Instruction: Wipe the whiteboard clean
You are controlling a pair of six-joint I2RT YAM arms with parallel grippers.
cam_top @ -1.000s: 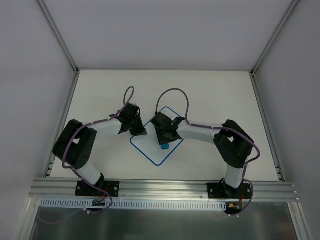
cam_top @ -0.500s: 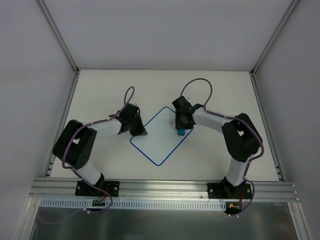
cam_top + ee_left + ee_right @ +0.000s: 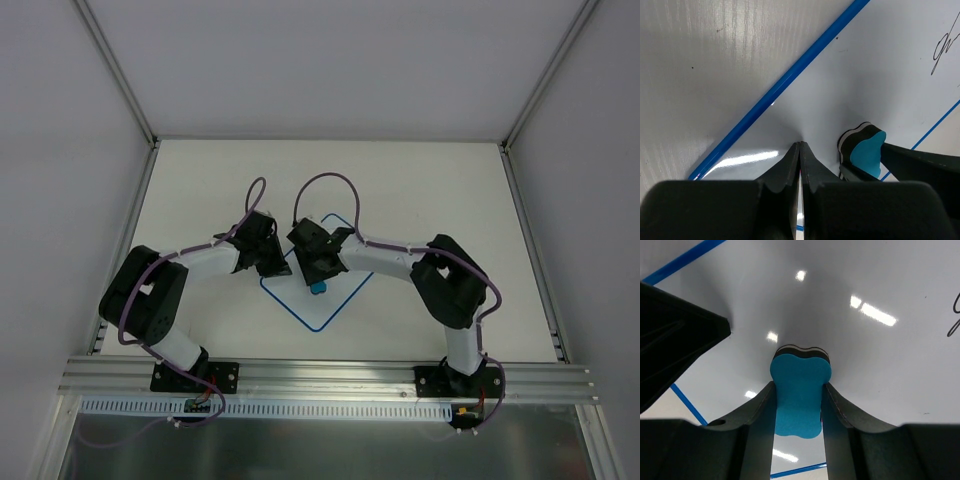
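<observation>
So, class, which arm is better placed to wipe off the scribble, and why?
Right: the right gripper holds the blue eraser on the whiteboard, the scribble in its view. The left gripper is shut, empty, tips on the board.

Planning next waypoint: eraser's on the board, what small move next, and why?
Probably sweep the right tool with its eraser across the whiteboard toward the scribble: that ink sits off to the side of the eraser, and the shut left tool presses the board near its edge.

Clamped in right claw [image 3: 799, 386]: blue eraser [image 3: 800, 371], touching whiteboard [image 3: 875, 285].
</observation>
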